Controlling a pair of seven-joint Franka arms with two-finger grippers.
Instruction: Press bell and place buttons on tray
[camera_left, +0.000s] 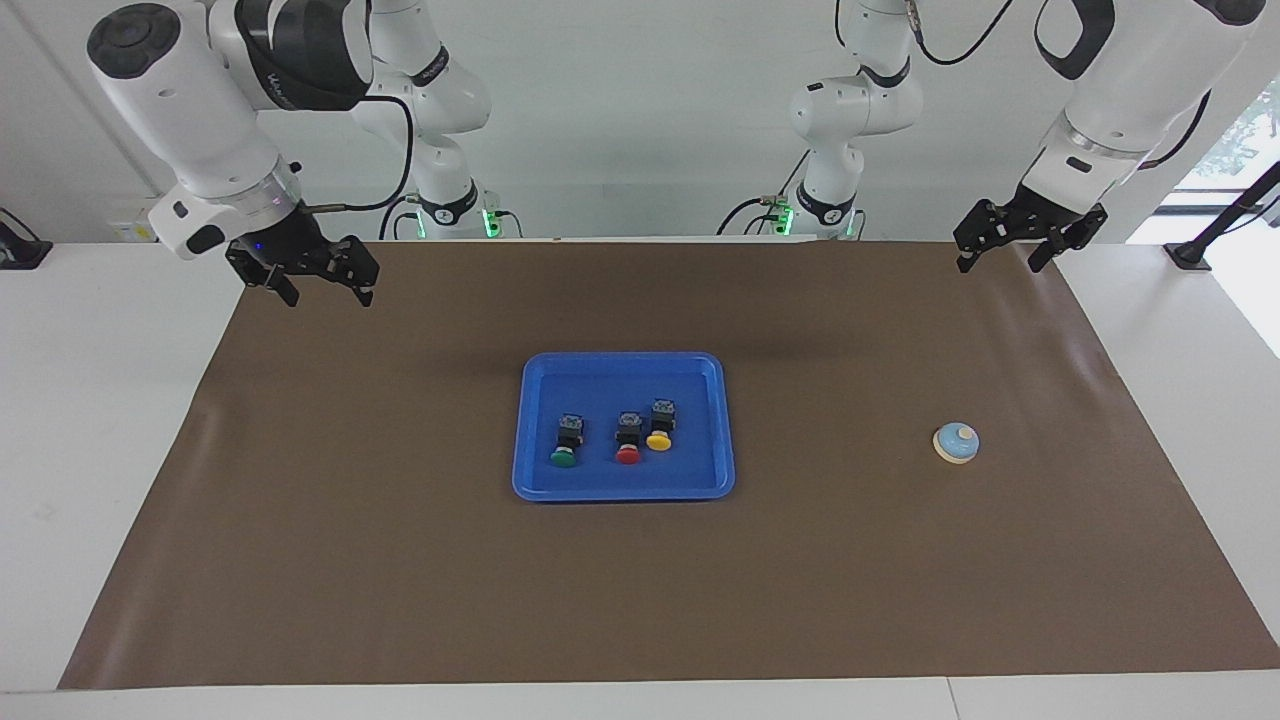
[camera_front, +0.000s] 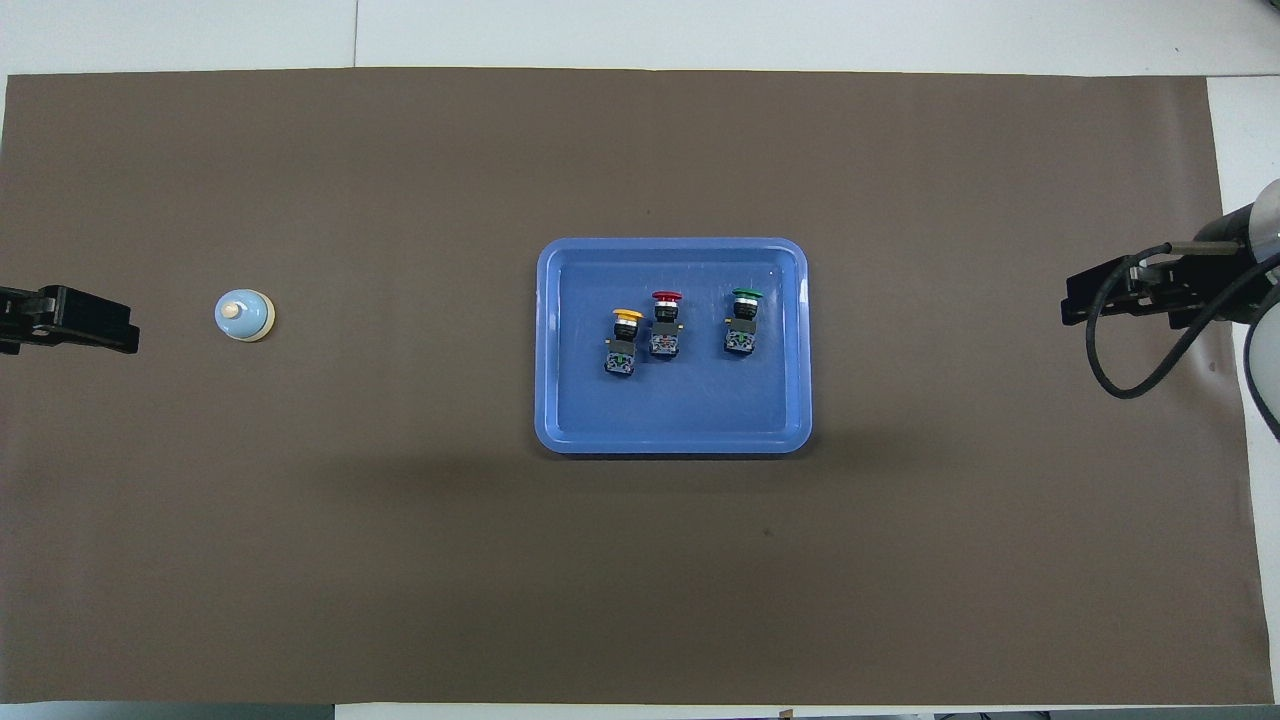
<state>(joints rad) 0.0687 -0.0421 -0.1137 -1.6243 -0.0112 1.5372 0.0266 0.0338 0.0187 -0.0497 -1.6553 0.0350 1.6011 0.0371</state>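
Note:
The blue tray lies in the middle of the brown mat and also shows in the overhead view. Three buttons lie on it side by side: green, red and yellow. The light-blue bell stands on the mat toward the left arm's end. My left gripper hangs open and empty, raised over the mat's edge at that end. My right gripper hangs open and empty, raised over the mat's other end.
The brown mat covers most of the white table. A black cable loops from the right arm's wrist. Nothing else stands on the mat.

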